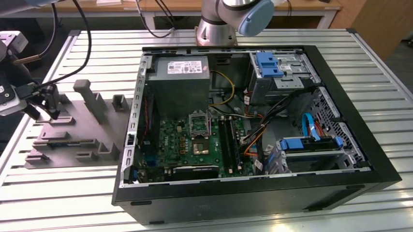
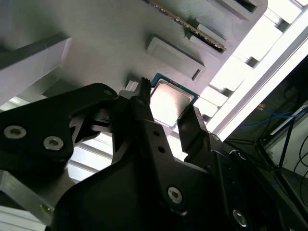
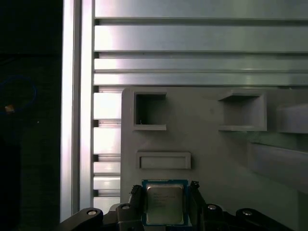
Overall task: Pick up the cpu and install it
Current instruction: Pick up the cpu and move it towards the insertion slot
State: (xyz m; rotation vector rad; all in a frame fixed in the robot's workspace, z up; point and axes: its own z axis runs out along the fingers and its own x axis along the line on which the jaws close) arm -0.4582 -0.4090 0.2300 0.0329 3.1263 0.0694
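Observation:
The cpu [image 3: 164, 207] is a small square chip with a silvery lid and a green rim. It lies against the grey holder tray [image 3: 216, 159], between my gripper's [image 3: 164, 190] two black fingers. In both wrist views one finger presses each opposite edge of the cpu [image 2: 171, 98], so the gripper [image 2: 166, 103] is shut on it. In the exterior view the gripper [image 1: 51, 113] stands low over the far corner of the tray [image 1: 71, 140], on the exterior view's left, well away from the open computer case [image 1: 245, 121]. The motherboard's socket [image 1: 195, 145] sits in the case with its metal frame [image 1: 199, 122] raised.
The tray carries raised blocks and square pockets [image 3: 150, 111] near the gripper. The case holds a grey power supply [image 1: 184, 82], blue drive brackets [image 1: 269, 64] and loose cables [image 1: 310, 128]. The arm's base [image 1: 218, 26] stands behind the case on the slatted metal table [image 1: 65, 193].

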